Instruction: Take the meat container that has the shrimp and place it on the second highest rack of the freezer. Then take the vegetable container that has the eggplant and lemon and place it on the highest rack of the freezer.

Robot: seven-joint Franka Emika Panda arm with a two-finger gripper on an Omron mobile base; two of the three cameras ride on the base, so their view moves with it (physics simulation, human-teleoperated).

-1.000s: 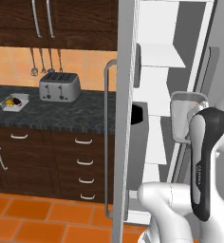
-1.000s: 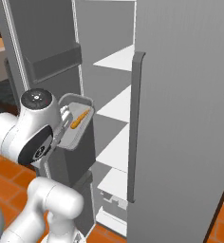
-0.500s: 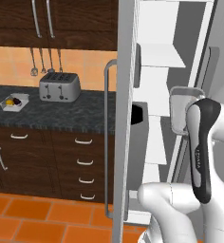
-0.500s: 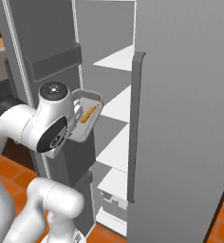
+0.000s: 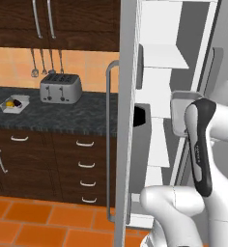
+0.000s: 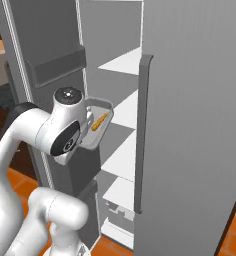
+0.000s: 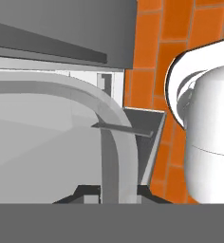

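The meat container (image 6: 102, 106) is a grey tray, held tilted in front of the open freezer with its inside facing the right base camera. The shrimp (image 6: 99, 121) lies in it, orange and nearly straight. My gripper (image 7: 110, 192) is shut on the tray's rim (image 7: 111, 142), which runs up between the two fingertips in the hand view. From the left base camera the tray (image 5: 179, 112) shows behind my forearm. The highest rack (image 6: 122, 62) and the second highest rack (image 6: 128, 107) lie just beyond it. On the counter sits the vegetable container (image 5: 14, 103), holding the eggplant (image 5: 17, 102) and the lemon (image 5: 9, 102).
The open freezer door (image 5: 127, 120), with a long handle (image 5: 108, 140) and a door bin (image 6: 57, 67), stands left of my arm. The other door (image 6: 195, 125) stands to the right. A toaster (image 5: 61, 88) sits on the counter, and orange floor tiles (image 5: 38, 224) lie below.
My arm has carried the tray with the shrimp forward, closer to the freezer shelves and to the right in the right base view. The counter items have not moved.
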